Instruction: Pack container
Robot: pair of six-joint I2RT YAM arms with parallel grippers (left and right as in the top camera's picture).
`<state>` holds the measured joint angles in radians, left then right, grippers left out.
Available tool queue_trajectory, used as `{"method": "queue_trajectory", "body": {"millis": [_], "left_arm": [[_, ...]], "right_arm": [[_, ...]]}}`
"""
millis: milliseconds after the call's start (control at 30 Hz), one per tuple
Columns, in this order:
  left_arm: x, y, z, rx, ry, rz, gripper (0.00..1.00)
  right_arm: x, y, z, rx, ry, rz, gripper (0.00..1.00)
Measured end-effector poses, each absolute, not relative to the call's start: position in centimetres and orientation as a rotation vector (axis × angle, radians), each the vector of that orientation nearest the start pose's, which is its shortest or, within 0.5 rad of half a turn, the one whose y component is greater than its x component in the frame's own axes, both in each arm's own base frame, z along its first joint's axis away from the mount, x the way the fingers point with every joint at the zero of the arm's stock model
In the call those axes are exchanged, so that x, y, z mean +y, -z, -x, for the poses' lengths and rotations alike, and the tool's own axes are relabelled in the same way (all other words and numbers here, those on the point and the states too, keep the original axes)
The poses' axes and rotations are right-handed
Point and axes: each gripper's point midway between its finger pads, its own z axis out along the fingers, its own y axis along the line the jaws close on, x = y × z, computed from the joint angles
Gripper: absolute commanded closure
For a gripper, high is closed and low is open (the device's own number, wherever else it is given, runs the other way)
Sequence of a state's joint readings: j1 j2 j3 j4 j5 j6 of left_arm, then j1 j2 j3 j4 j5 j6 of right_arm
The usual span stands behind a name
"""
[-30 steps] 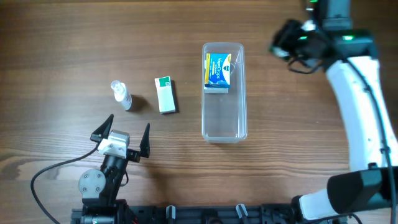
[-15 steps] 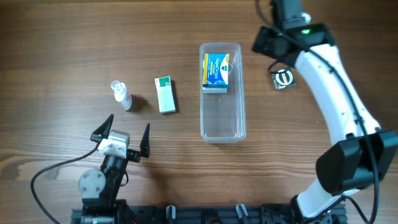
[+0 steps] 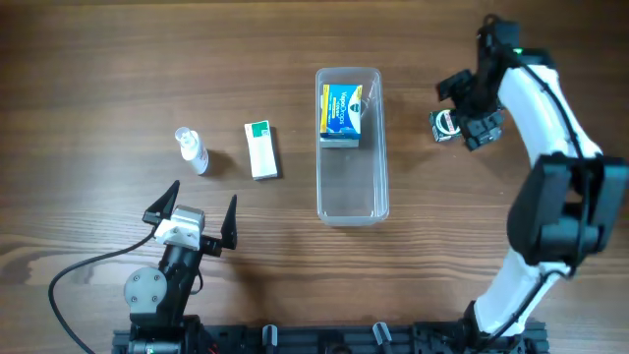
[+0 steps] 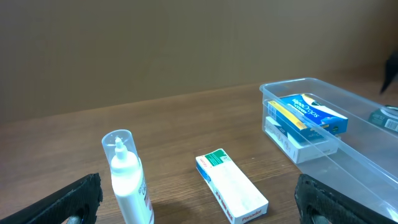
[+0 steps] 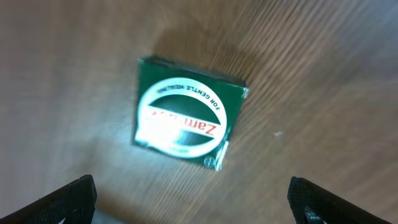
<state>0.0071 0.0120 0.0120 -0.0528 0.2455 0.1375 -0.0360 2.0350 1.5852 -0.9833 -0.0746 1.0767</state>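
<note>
**Right arm repositioned over green box; no other item disturbed**

Right gripper [image 5: 193, 202] has shifted from the container's far corner to a station directly above the small green box [image 5: 186, 115]. Its fingers are spread wide and hold nothing. The box, the container and all other items lie where they were. Judgement: a pick of this box is being set up, and it is not yet grasped.

Just below the fingers, the box face reads "Zam…" with "FOR GENTLE HEALING" round the oval, upside down to the wrist camera.

Further out, to the tool's left, stands the container [image 3: 352, 187]. It holds a white box and, on top of it, a blue-and-yellow box [image 3: 343, 111], lettering apparently "VapoDrops".

Beyond it, a white box with green corner [image 3: 261, 149] and a spray bottle [image 3: 192, 149] remain unpacked. They lie ahead of the left gripper [image 3: 200, 206], which is parked wide open and empty.
</note>
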Motion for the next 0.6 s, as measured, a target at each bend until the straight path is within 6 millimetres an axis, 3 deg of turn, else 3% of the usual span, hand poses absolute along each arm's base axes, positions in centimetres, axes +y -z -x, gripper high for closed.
{"method": "queue_trajectory", "body": {"millis": [33,133,400,600], "left_arm": [[-4.0,-16.4,-24.2,1.596,0.088,-0.293,0.0],[-4.0,-16.4,-24.2,1.596,0.088,-0.293,0.0],[-4.0,-16.4,-24.2,1.596,0.088,-0.293,0.0],[-4.0,-16.4,-24.2,1.596,0.088,-0.293,0.0]], "right_arm": [[0.3,-3.7,-41.9,2.619,-0.221,-1.64,0.02],[0.7,-2.2,-42.1,2.615,-0.249,-1.696,0.02],[0.3,-2.3,-43.6,2.531,-0.266,-1.714,0.01],[-0.8,-1.7,-43.4,2.501,-0.171,-1.731,0.01]]}}
